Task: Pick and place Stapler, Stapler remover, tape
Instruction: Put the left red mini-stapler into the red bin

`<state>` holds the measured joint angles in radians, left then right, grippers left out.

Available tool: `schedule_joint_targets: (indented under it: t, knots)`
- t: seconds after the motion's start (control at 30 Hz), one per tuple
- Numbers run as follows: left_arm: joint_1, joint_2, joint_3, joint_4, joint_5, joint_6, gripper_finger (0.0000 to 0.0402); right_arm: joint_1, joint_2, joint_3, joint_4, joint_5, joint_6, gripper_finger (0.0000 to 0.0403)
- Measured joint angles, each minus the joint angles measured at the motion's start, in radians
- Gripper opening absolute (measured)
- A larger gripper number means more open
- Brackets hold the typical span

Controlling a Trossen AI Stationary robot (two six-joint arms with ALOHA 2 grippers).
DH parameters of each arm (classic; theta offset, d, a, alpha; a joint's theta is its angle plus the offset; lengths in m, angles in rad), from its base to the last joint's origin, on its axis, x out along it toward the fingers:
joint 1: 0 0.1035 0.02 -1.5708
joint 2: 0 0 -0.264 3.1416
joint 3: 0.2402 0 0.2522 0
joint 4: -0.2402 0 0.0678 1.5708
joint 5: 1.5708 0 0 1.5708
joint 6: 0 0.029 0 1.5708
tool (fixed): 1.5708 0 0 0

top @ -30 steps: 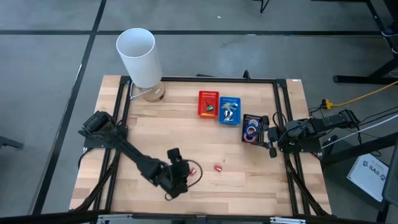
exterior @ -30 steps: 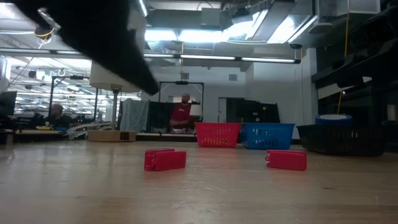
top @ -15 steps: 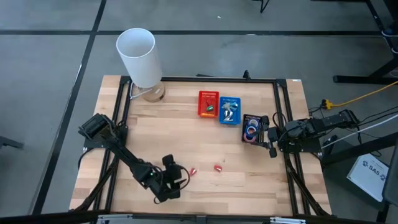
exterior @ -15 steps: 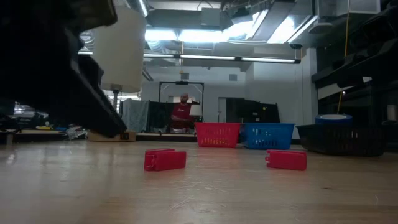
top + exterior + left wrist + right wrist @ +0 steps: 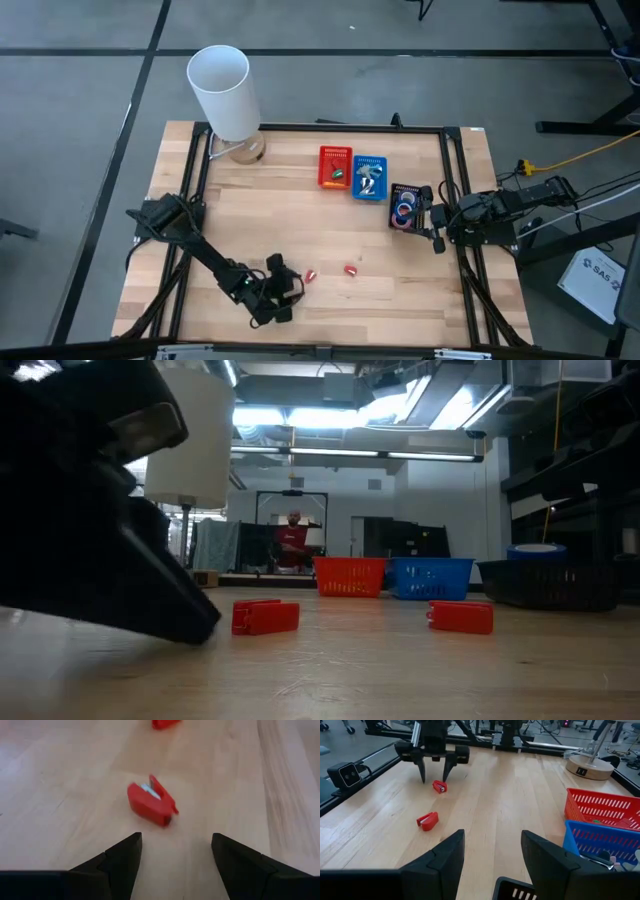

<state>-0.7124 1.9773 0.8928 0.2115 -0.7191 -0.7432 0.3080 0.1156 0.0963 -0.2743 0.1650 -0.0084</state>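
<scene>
High view: light wooden table (image 5: 330, 230) framed by black rails. Left gripper (image 5: 285, 288) low near the front edge, fingers spread wide around nothing, pointing at a small red blocky stapler (image 5: 310, 274) just beyond the tips, apart from them. Second small red blocky piece (image 5: 351, 269) near it to the right, lying free. At the back centre, a red mesh basket (image 5: 335, 166) touching a blue mesh basket (image 5: 369, 177) with small metal items inside. Beside them to the right, a black tray (image 5: 408, 206) holding ring-shaped rolls of coloured tape (image 5: 404, 210), pink and blue among them. Right gripper (image 5: 432, 222) at the right edge just beside the black tray, fingers apart and empty. Tall white cylinder (image 5: 222, 92) on a round wooden base at the back left corner.

Low view: dark bulk of the left arm filling the left side, down at the tabletop. Both red pieces flat on the wood, well apart. Red and blue baskets behind them; a person in a red top far back in the room.

Left wrist view: two dark fingers (image 5: 116, 865) wide apart, red stapler ahead between their lines, untouched, slightly tilted.

Right wrist view: own dark fingers (image 5: 440, 860) parted, nothing between. Across the table, the left gripper slanting down with its tips just short of one red piece, the other red piece nearer. Baskets at the side.
</scene>
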Motion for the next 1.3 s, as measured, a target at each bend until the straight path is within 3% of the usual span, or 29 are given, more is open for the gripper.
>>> schedule_joint_targets:
  t: [0.2,0.73,0.93,1.2,1.3]
  knots:
    - [0.027,0.062,0.014,0.073,-0.065,-0.085,0.0239,0.000,0.000,0.000,0.000,0.000,0.000,0.0197]
    - [0.060,0.122,0.057,0.065,-0.212,0.037,0.0231,0.000,0.000,0.000,0.000,0.000,0.000,0.0197]
    - [0.092,0.121,0.054,0.065,-0.206,0.082,0.0178,0.000,0.000,0.000,0.000,0.000,0.000,0.0197]
    - [0.129,0.118,0.029,0.113,-0.131,0.182,0.0073,0.000,0.000,0.000,0.000,0.000,0.000,0.0197]
    - [0.146,0.118,0.029,0.119,-0.112,0.196,0.0063,0.000,0.000,0.000,0.000,0.000,0.000,0.0197]
